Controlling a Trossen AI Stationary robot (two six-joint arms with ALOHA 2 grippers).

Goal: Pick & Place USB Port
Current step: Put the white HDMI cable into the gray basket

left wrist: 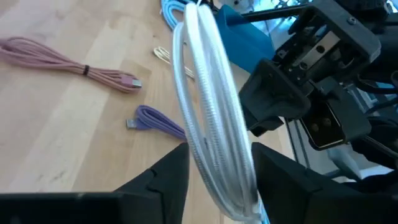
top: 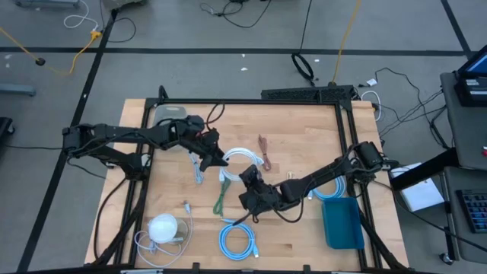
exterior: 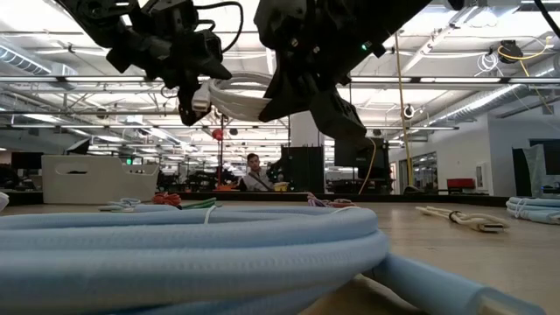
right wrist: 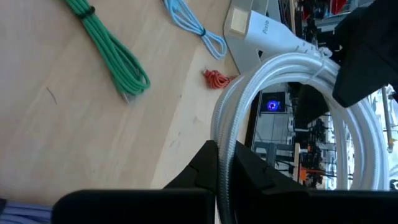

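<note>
A white cable coil [top: 240, 157] is held roughly flat above the table's middle, between my two grippers. My right gripper [right wrist: 225, 155], reaching in from the table's right, is shut on it. My left gripper [left wrist: 221, 155] comes from the left and stands open, one finger on each side of the coil's bundle [left wrist: 211, 112]. Whether a finger touches the bundle I cannot tell. In the low view the coil [exterior: 236, 96] sits high above the wood, with the left gripper [exterior: 197, 101] at its left end. Which thing is the USB port I cannot tell. My right gripper pinches the coil's bundled strands [right wrist: 224, 134] between its two fingers, on the side of the loop nearest it. It comes slanting down from the table's right. The coil is lifted clear of the table and lies roughly level, its loop reaching away from the fingers.
Loose cables lie around: green [top: 220, 199], pink [top: 265, 151], purple [left wrist: 158, 121], a light blue coil [top: 237, 240] near the front. A blue bin [top: 342, 222] stands at the right, a white round thing [top: 163, 227] at the front left, a white device [right wrist: 261, 28] at the far left.
</note>
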